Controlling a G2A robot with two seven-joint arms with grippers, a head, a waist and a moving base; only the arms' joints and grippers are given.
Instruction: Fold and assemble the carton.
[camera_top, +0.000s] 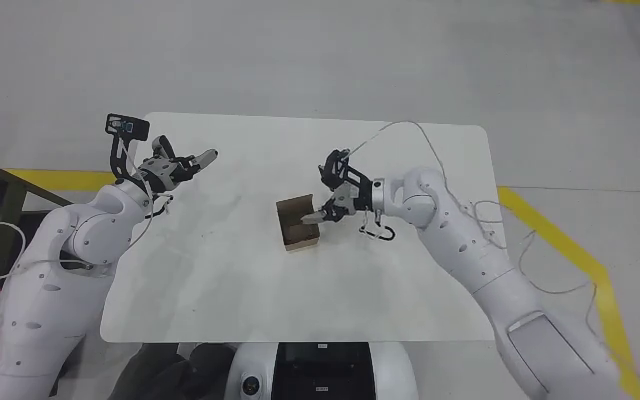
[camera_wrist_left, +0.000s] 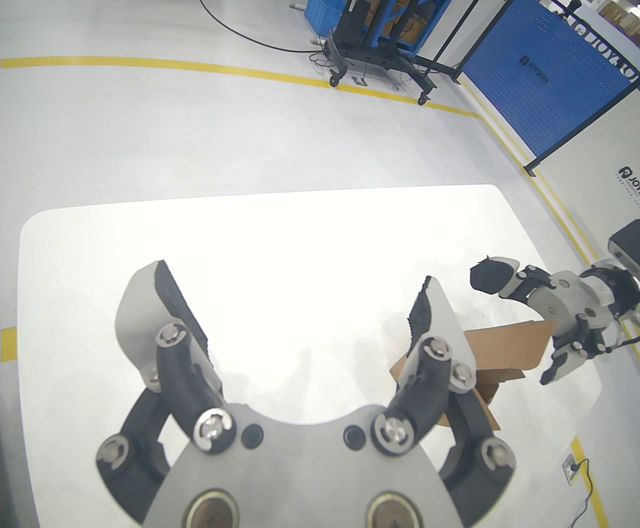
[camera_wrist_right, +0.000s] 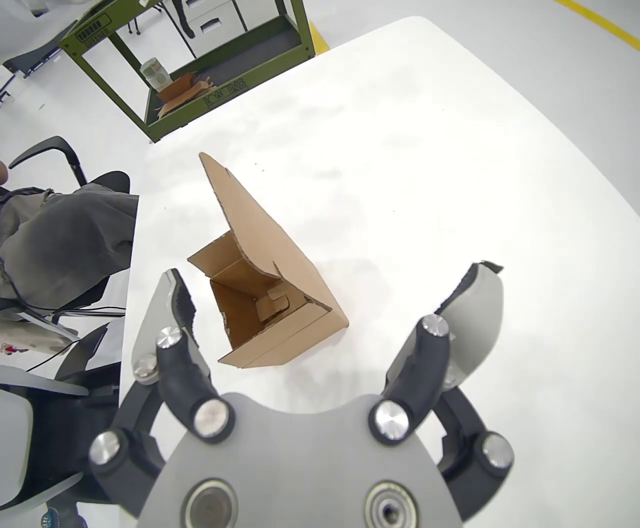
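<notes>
White table (camera_top: 250, 290) fills the middle of your top view, with the carton (camera_top: 299, 222) near its centre, open side up. Your right gripper (camera_top: 320, 188) sits just right of it, jaws wide and empty, one fingertip (camera_top: 313, 214) at the carton's edge; whether it touches, you cannot tell. Your left gripper (camera_top: 185, 152) hangs at the table's upper-left corner, well apart, jaws wide too. Your right wrist view looks inside the carton: a tab (camera_wrist_right: 272, 302) on an inner wall and one tall flap (camera_wrist_right: 260, 225) standing.

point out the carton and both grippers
carton (camera_wrist_right: 240, 305), right wrist view, inner wall
left gripper (camera_wrist_left: 295, 280), left wrist view, midway between fingertips
right gripper (camera_wrist_right: 327, 272), right wrist view, midway between fingertips
</notes>
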